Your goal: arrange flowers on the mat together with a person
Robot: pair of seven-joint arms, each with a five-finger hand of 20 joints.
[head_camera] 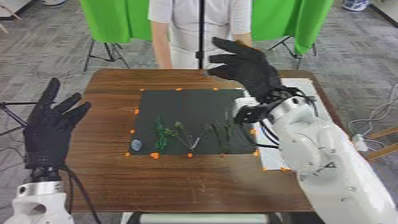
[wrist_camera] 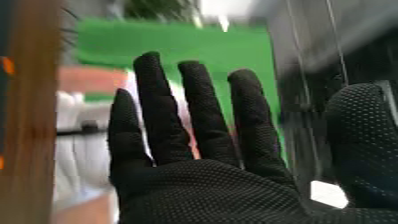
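In the head view my right hand (head_camera: 246, 67) is raised over the far right part of the table, beyond the flowers, fingers spread and holding nothing. The right wrist view shows that same right hand (wrist_camera: 209, 192) with straight fingers. My left hand (head_camera: 49, 132) stands open beside the table's left edge. On the dark mat (head_camera: 182, 105) lie green leafy stems (head_camera: 161, 135), a branching flower stem (head_camera: 189, 138) and thin dark green stems (head_camera: 220, 136). A blue-white oval piece (head_camera: 136, 145) rests at the mat's near left corner.
Orange marks (head_camera: 155, 155) line the mat's edges. A white sheet (head_camera: 271, 152) lies along the right side of the brown table (head_camera: 178, 185), partly under my right arm. A dark vertical pole (head_camera: 202, 30) stands at the far edge, before green cloths (head_camera: 111, 22).
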